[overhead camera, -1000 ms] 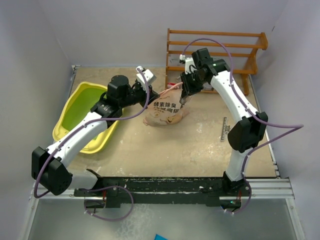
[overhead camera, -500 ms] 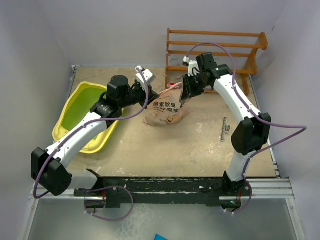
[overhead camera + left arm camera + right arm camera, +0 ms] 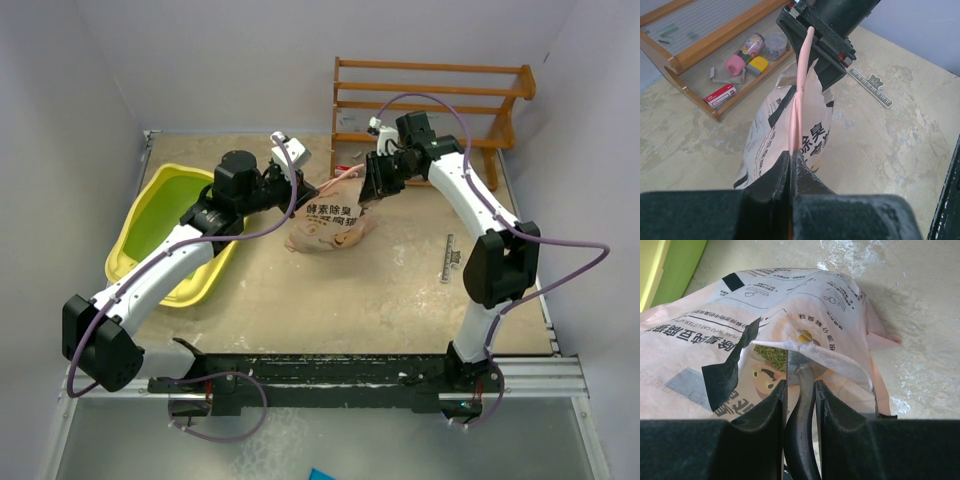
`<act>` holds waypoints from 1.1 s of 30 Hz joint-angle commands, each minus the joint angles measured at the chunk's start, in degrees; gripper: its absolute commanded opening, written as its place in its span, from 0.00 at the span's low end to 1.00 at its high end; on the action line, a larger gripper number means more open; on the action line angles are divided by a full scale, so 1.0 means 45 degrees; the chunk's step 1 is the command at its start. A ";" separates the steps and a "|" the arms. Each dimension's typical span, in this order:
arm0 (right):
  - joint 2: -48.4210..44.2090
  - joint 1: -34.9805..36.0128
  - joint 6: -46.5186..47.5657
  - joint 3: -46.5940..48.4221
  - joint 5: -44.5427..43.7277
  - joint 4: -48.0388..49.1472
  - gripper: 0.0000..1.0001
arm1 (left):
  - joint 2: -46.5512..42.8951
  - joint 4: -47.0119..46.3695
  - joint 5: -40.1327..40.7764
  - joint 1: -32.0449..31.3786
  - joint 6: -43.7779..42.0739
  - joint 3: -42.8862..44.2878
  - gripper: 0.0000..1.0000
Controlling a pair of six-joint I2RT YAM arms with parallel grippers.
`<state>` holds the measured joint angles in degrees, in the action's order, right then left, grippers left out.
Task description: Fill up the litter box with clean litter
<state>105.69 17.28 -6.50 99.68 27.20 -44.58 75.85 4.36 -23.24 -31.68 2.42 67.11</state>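
Little has shifted in the last second. Only my right arm moved: its wrist sank a touch and turned a little. The peach-pink printed paper bag lies on the table where it was, and my left arm has not stirred.

My left pincer is pressed fully together on the pink strip of the bag's torn top edge, holding it up taut. My right pincer is clamped on the handle of the small silver metal scoop, whose front end pokes into the bag's mouth.

Through that mouth I see the pale green granular litter — so the clean litter sits in the bag. The large yellow oval plastic litter box lies well left of the bag, partly under my left forearm, and from above I cannot tell whether any granules lie on its greenish inside.

I judge the small downward move to be the scoop working at the opening — filling has hardly begun, and each load must cross over to the box.
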 commanded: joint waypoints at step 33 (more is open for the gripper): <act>0.0017 -0.0999 -0.4530 -0.3627 0.6313 0.6608 0.00 | -0.0471 -0.1308 0.0571 -0.0128 -0.0156 -0.0489 0.00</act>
<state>106.56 12.23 -20.82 85.23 44.80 -22.09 75.24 2.46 -20.80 -31.97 2.09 64.95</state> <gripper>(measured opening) 0.270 0.010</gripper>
